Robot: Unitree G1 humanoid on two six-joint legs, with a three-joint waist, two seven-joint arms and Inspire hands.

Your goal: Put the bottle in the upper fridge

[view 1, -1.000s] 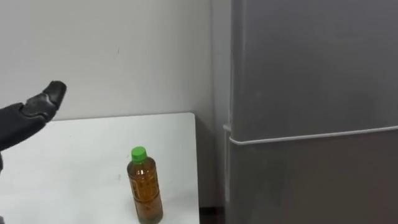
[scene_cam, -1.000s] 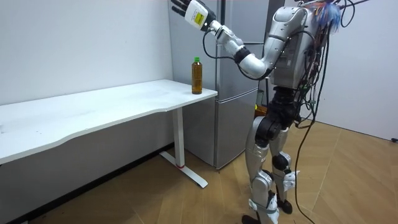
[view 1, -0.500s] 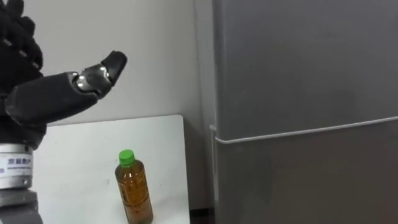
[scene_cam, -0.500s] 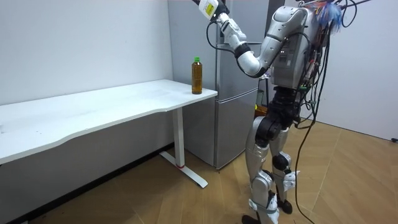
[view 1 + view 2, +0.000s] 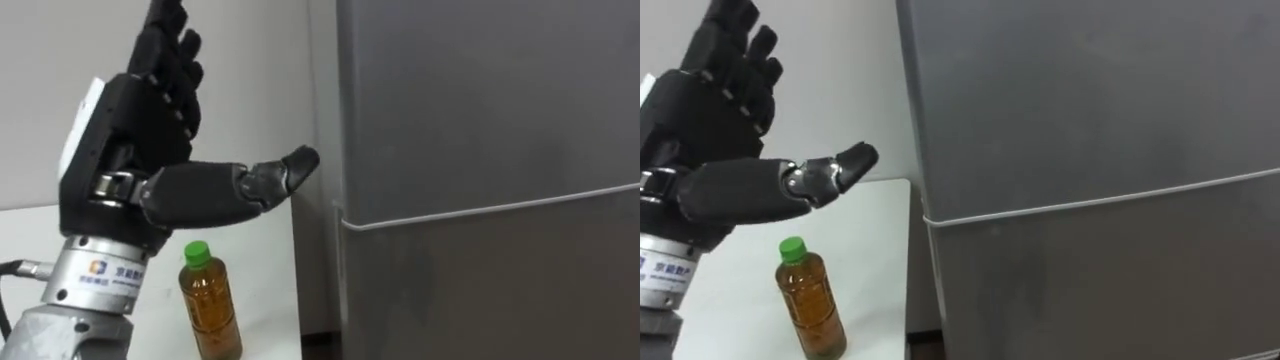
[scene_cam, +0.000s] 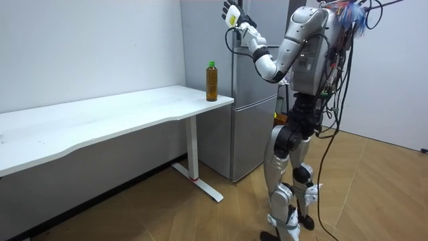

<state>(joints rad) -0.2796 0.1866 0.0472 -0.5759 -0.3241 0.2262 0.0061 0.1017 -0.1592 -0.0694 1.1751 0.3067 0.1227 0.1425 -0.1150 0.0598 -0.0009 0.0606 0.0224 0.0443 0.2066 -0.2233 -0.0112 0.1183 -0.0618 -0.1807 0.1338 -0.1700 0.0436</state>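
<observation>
Left hand [image 5: 140,110] raised, fingers spread, holding nothing, bottle [image 5: 210,310] upright on the surface [image 6: 100,117] below, untouched, beside the fridge [image 5: 480,150]

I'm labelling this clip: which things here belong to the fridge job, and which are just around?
Job:
bottle, upright
fridge, doors shut
left robot hand, open, raised near the fridge

Just there:
table, under the bottle
wall

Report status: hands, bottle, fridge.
Left hand open, raised near the grey fridge, holding nothing. Amber plastic bottle with green cap upright at the white table corner, untouched. Upper fridge door shut; needs opening first.
</observation>
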